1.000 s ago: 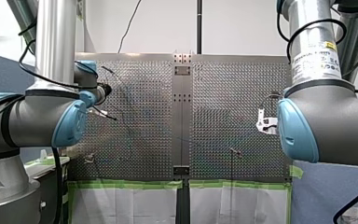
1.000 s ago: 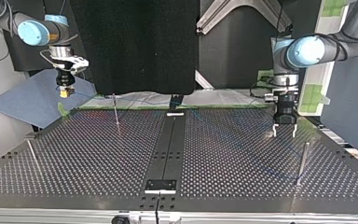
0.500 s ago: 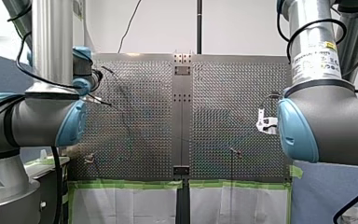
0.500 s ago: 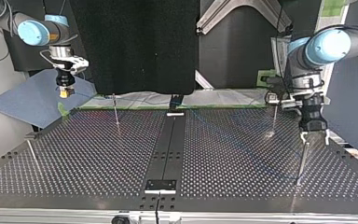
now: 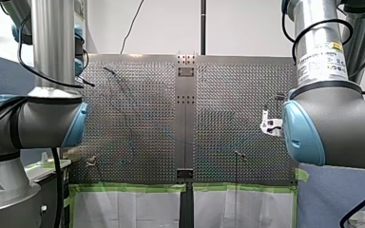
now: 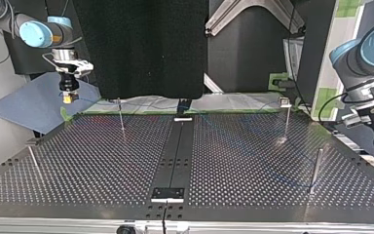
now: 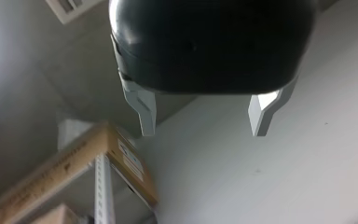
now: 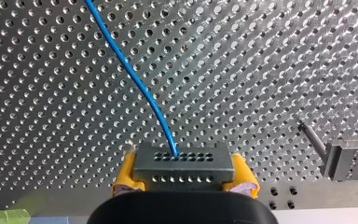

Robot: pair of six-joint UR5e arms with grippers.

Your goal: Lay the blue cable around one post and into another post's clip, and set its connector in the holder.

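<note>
Left arm (image 6: 365, 58) has swung off the desk (image 6: 102, 165). A second ago it was over the clip post (image 6: 286, 119); now it's past the desk's right edge in the top view, and the post stands clear. Left gripper (image 7: 203, 130) has fingers apart with nothing between them; its wrist view shows only wall and shelving (image 7: 98, 172).

Right gripper (image 8: 184, 175) hasn't budged. It hovers beyond the far left corner in the top view, yellow pads clamped on the grey connector (image 8: 182, 161). Blue cable (image 8: 130, 74) leaves the connector and runs out over the desk. It's too thin in the wide views to confirm whether it sits in the clip or rounds a post.

Read: left arm looks done with routing, or has simply let go. What's left is the connector. Grey bracket (image 8: 347, 161) near the right gripper is likely the holder, and the connector isn't in it yet. Next move falls to the right arm.
</note>
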